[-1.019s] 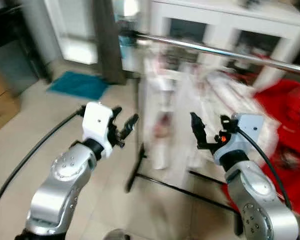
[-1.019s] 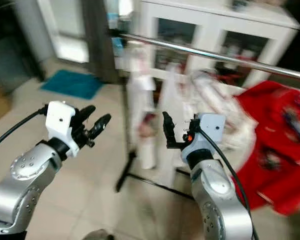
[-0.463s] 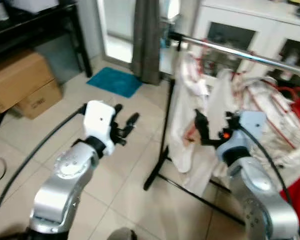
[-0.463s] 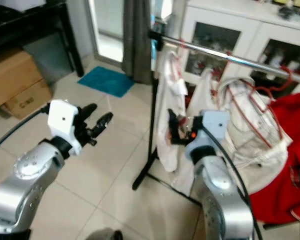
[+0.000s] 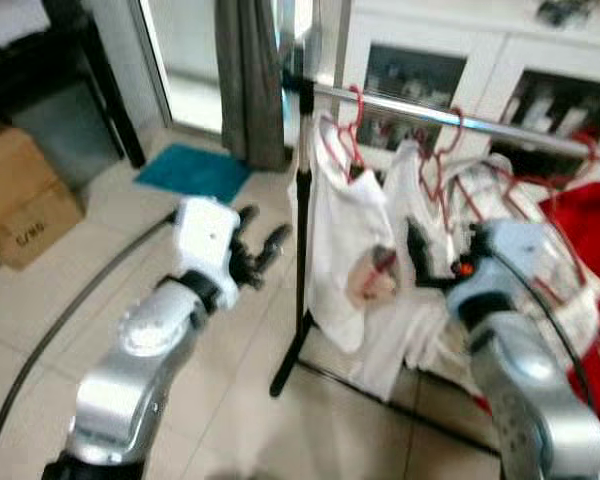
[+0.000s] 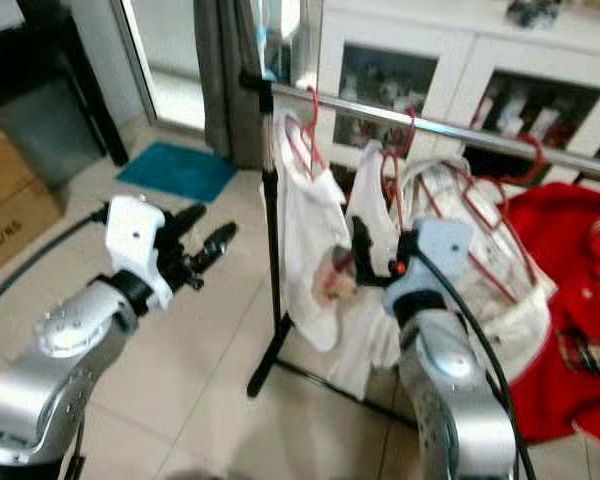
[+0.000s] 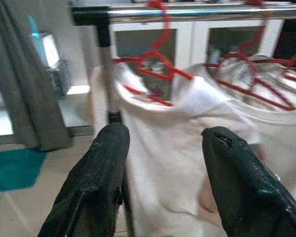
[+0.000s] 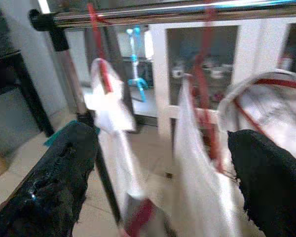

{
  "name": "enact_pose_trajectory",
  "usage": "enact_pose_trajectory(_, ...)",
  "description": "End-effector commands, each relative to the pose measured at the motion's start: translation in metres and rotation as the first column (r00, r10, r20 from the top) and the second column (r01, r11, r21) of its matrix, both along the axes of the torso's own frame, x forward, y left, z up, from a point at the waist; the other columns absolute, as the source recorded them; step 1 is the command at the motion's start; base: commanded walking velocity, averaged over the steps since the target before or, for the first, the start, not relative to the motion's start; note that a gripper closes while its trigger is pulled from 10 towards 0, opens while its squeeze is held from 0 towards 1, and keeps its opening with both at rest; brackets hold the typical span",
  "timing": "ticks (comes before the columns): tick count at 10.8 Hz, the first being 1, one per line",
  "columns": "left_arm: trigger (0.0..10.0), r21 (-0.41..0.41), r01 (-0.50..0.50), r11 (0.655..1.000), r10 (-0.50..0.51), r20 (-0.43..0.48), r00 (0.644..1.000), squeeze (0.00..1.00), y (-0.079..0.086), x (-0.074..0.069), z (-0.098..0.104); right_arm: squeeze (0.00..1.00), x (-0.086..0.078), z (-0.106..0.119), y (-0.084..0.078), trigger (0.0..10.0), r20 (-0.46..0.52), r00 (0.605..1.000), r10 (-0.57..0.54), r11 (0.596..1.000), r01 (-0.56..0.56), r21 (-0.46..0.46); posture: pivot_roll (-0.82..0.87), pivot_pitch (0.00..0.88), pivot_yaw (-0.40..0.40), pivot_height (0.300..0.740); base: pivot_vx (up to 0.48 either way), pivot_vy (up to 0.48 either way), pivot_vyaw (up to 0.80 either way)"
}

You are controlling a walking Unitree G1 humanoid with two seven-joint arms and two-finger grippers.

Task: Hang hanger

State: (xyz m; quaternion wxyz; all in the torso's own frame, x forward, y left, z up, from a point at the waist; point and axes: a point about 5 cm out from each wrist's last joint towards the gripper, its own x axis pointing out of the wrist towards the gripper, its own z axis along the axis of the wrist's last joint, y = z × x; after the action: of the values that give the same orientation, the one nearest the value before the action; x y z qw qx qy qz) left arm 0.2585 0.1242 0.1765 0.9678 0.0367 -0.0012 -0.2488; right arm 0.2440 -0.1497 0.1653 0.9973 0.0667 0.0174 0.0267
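Item: red hanger (image 6: 302,150), carrying a white shirt (image 6: 315,255), hanging at the rail (image 6: 420,124) end beside the upright post. Judged light, stiff, thin-wired; hook or shoulder offering best hold. Left tool (image 6: 202,250) and right tool (image 6: 365,250) both hovering spread, empty.

A teal mat (image 5: 192,170) lies near cardboard boxes (image 5: 18,205).

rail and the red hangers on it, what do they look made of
The rail looks like polished metal, probably chromed steel: it is silvery with bright streaks of reflected light, and has a black end cap. The red hangers look like thin wire, perhaps plastic-coated, judging by their narrow bent loops and even red colour; the blur leaves that open.
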Motion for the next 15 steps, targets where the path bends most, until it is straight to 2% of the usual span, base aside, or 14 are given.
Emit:
enact_pose_trajectory(1, 10.0, 0.021, -0.027, 0.999, 0.027, 0.004, 1.0, 0.39, 0.008, 0.0, 0.001, 0.0, 0.002, 0.005, 0.01, 10.0, 0.025, 0.998, 0.051, 0.999, -0.051, -0.006, 0.06, 0.057, -0.012, 0.74, 0.322, 0.0, 0.0)
enact_pose_trajectory(3, 10.0, 0.029, -0.008, 1.0, 0.008, 0.005, 1.0, 0.4, 0.007, -0.001, 0.001, 0.0, 0.003, 0.009, 0.014, 10.0, 0.045, 0.997, 0.06, 0.997, -0.058, -0.041, 0.06, 0.057, -0.01, 0.74, 0.319, 0.0, 0.4)
enact_pose_trajectory(4, 10.0, 0.033, 0.006, 0.999, -0.006, 0.006, 1.0, 0.39, 0.006, -0.001, 0.001, 0.0, 0.004, 0.012, 0.01, 10.0, 0.056, 0.998, 0.017, 1.0, -0.017, 0.001, 0.06, 0.057, -0.008, 0.74, 0.319, 0.0, 0.0)
enact_pose_trajectory(5, 10.0, 0.032, 0.027, 0.999, -0.027, 0.003, 1.0, 0.38, 0.005, -0.002, 0.001, 0.0, 0.005, 0.016, 0.008, 10.0, 0.068, 0.998, 0.01, 1.0, -0.01, 0.0, 0.06, 0.057, -0.008, 0.74, 0.296, 0.0, 0.0)
enact_pose_trajectory(6, 10.0, 0.056, 0.116, 0.992, -0.116, -0.01, 0.993, 0.35, 0.001, -0.007, -0.002, 0.0, 0.008, 0.022, 0.006, 10.0, 0.06, 0.998, 0.015, 1.0, -0.015, 0.009, 0.07, 0.056, -0.008, 0.74, 0.0, 0.0, 0.0)
enact_pose_trajectory(7, 10.0, 0.076, 0.157, 0.985, -0.156, -0.014, 0.988, 0.34, -0.001, -0.009, -0.002, 0.0, 0.011, 0.025, 0.007, 10.0, 0.052, 0.998, 0.028, 1.0, -0.029, 0.012, 0.07, 0.056, -0.008, 0.74, 0.0, 0.0, 0.0)
enact_pose_trajectory(9, 10.0, 0.089, 0.285, 0.954, -0.282, -0.045, 0.958, 0.32, -0.003, -0.016, -0.002, 0.0, 0.033, 0.034, 0.01, 10.0, 0.012, 0.995, 0.098, 0.995, -0.098, 0.005, 0.07, 0.053, -0.014, 0.74, 0.0, 0.0, 0.0)
enact_pose_trajectory(10, 10.0, 0.115, 0.349, 0.93, -0.34, -0.092, 0.936, 0.31, -0.001, -0.022, -0.007, 0.0, 0.054, 0.033, 0.004, 10.0, -0.065, 0.995, 0.072, 0.997, -0.074, -0.019, 0.07, 0.054, -0.021, 0.74, 0.0, 0.0, 0.0)
enact_pose_trajectory(12, 10.0, 0.131, 0.4, 0.907, -0.386, -0.121, 0.915, 0.3, -0.002, -0.026, -0.006, 0.0, 0.084, 0.037, 0.003, 10.0, -0.12, 0.99, 0.078, 0.996, -0.083, -0.029, 0.08, 0.05, -0.031, 0.74, 0.0, 0.0, 0.0)
enact_pose_trajectory(13, 10.0, 0.124, 0.406, 0.905, -0.392, -0.121, 0.912, 0.3, -0.002, -0.026, -0.006, 0.0, 0.095, 0.038, 0.006, 10.0, -0.14, 0.98, 0.141, 0.989, -0.144, -0.014, 0.08, 0.049, -0.031, 0.74, 0.0, 0.0, 0.0)
enact_pose_trajectory(15, 10.0, 0.125, 0.414, 0.902, -0.4, -0.124, 0.908, 0.3, -0.001, -0.026, -0.006, 0.0, 0.113, 0.045, 0.005, 10.0, -0.139, 0.973, 0.187, 0.982, -0.189, -0.004, 0.08, 0.046, -0.036, 0.74, 0.0, 0.0, 0.0)
